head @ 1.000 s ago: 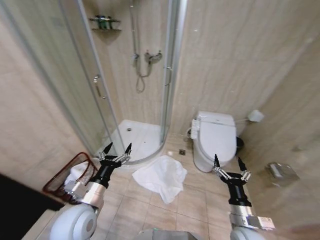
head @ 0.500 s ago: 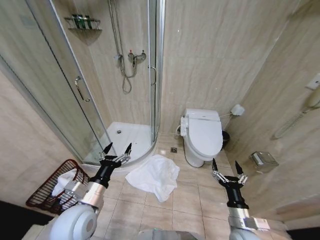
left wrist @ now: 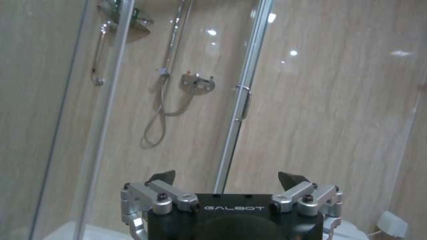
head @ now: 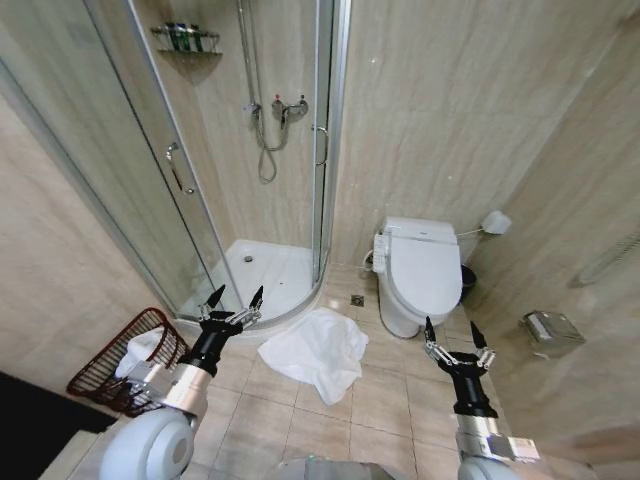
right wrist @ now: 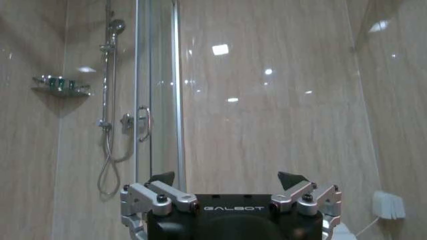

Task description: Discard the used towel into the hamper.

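Tiled bathroom with beige wall panels and a tan tile floor (head: pixel 380 400). A glass shower enclosure (head: pixel 200 180) occupies the far left corner, with a mixer and hose (head: pixel 270 125) on its wall and a small shelf of bottles (head: pixel 187 38) above. A white toilet (head: pixel 420 272), lid closed, stands against the far wall to the right; a paper holder (head: pixel 548 328) is fixed to the right wall. The towel (head: pixel 315 352), white and crumpled, lies on the floor in the centre, just near of the shower's curved sill. The hamper (head: pixel 125 365), a reddish-brown wire basket, sits tilted at the near left by the wall, with white cloth inside it. The left gripper (head: pixel 233 298) is raised between hamper and towel, fingers spread apart and empty. The right gripper (head: pixel 452 333) is held up at the near right, in front of the toilet, likewise spread and empty. Both point towards the far wall.
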